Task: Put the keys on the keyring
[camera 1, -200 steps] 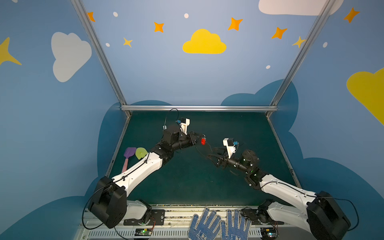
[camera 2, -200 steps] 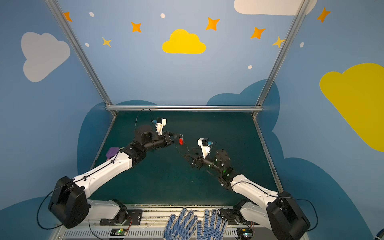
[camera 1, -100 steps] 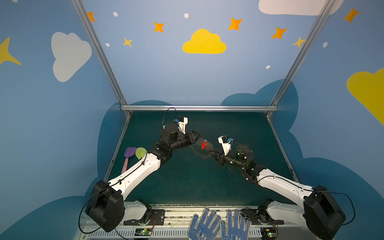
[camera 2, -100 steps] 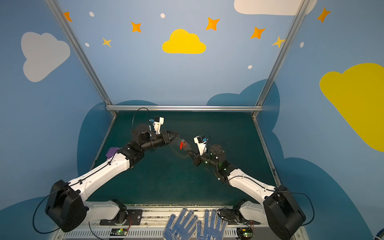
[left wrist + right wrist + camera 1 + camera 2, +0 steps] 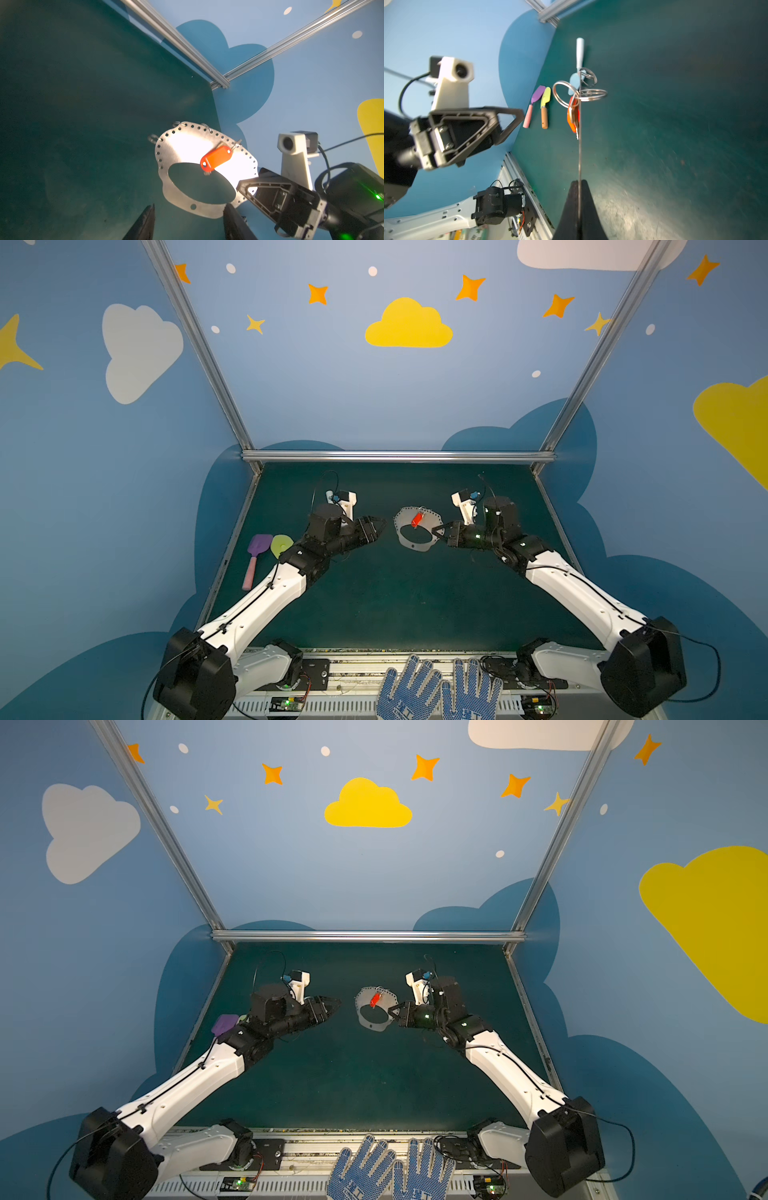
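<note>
Red-orange key (image 5: 216, 159) — silver keyring (image 5: 176, 145), rim dotted with holes.

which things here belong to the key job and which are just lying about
Part of the job: red key; grey keyring plate; right gripper, pinching the plate; left gripper, open.
Lying about: purple toy shovel; green toy shovel; pale blue toy shovel; blue gloves.

Keyring (image 5: 182, 145) shiny metal; key head (image 5: 216, 159) glossy plastic, probably; table (image 5: 83, 104) matt.
</note>
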